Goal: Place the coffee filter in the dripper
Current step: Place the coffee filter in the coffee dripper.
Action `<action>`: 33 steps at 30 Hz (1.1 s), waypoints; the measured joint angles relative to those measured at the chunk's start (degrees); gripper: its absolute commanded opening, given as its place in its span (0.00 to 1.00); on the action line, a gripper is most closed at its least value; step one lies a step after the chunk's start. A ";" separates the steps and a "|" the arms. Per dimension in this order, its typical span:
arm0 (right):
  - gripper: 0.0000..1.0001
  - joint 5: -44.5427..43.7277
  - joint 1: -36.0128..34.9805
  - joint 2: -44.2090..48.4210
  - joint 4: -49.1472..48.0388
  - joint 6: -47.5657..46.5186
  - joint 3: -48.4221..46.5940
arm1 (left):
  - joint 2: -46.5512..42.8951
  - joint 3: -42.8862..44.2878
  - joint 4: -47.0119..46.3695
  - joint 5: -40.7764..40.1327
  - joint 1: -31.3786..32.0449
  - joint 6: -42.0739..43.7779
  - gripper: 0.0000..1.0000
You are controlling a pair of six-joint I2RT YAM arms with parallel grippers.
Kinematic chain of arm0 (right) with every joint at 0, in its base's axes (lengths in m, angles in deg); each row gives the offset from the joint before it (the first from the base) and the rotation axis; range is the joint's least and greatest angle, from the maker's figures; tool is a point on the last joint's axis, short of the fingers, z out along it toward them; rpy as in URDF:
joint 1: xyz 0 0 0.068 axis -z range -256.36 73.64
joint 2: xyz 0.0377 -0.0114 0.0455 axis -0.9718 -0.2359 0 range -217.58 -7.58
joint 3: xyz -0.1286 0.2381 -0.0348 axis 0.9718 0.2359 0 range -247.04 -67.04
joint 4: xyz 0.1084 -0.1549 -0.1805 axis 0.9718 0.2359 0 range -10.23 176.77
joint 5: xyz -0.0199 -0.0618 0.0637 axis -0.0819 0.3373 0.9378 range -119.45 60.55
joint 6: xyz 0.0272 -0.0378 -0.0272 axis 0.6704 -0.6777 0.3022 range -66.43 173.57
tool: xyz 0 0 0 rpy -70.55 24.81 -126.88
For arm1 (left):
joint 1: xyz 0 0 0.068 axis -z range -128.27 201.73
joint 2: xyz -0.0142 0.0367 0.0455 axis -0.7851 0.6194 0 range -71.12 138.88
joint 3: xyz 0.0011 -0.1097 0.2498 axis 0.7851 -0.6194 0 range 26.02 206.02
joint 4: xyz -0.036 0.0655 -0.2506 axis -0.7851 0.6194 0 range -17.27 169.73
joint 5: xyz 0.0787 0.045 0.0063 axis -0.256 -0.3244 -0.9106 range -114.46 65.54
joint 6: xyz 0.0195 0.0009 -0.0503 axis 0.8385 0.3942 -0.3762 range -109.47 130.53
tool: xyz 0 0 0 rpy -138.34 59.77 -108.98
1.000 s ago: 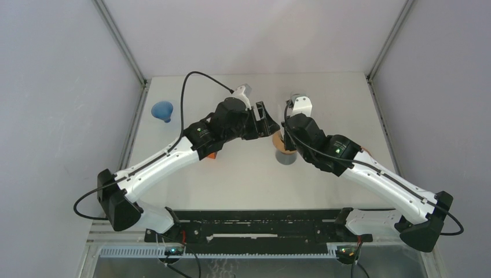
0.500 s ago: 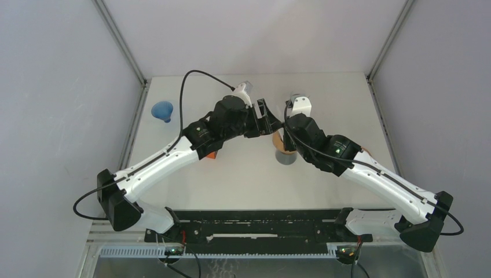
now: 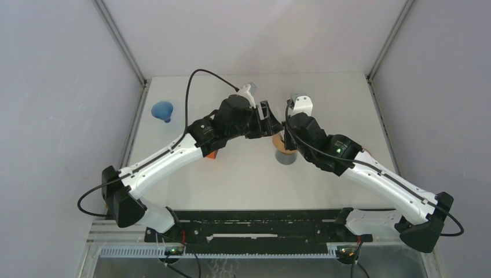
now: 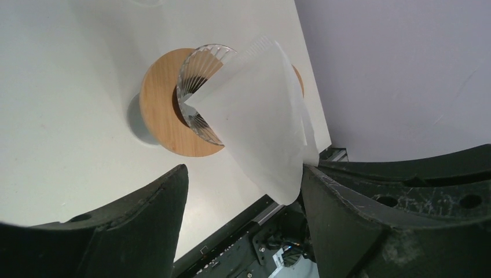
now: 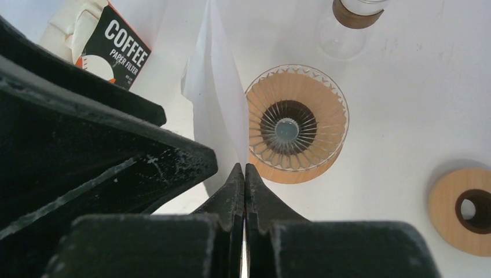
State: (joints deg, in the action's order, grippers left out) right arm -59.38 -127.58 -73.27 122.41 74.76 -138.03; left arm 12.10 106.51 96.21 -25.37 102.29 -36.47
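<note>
The white paper coffee filter (image 4: 260,121) hangs as a cone just above the dripper (image 4: 168,110), a ribbed glass funnel in a wooden ring. My right gripper (image 5: 244,168) is shut on the filter's edge (image 5: 217,98), with the dripper (image 5: 295,130) right beyond its tips. My left gripper (image 4: 243,179) is open around the filter's lower part, and the paper brushes its right finger (image 4: 359,220). In the top view both grippers meet over the dripper (image 3: 285,146), the left gripper (image 3: 271,119) facing the right arm's wrist.
A black "COFFEE PAPER FILTER" box (image 5: 116,49) lies near the left arm. A glass carafe (image 5: 353,23) stands beyond the dripper and a second wooden ring (image 5: 463,211) lies to the right. A blue funnel (image 3: 164,110) sits at the table's far left.
The left arm has hardly moved, its open gripper only closing slightly around the filter. The right gripper has stayed shut and in place.
</note>
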 measured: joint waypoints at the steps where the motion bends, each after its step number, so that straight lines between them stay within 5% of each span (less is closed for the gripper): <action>1: 0.00 0.00 0.24 0.00 0.00 0.00 -0.02 | 0.00 0.00 0.28 -0.07 0.04 0.11 0.75; 22: 0.00 2.05 4.46 0.87 0.02 0.02 0.11 | 5.88 7.32 4.63 -0.48 0.11 3.56 0.60; 33: 0.00 8.15 9.62 0.74 0.63 0.74 0.11 | 11.19 13.03 8.96 -0.96 0.11 5.92 0.42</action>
State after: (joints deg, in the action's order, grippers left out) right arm -51.23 -117.96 -72.53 123.04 75.51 -137.92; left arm 23.29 119.53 105.17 -26.33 102.40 -30.55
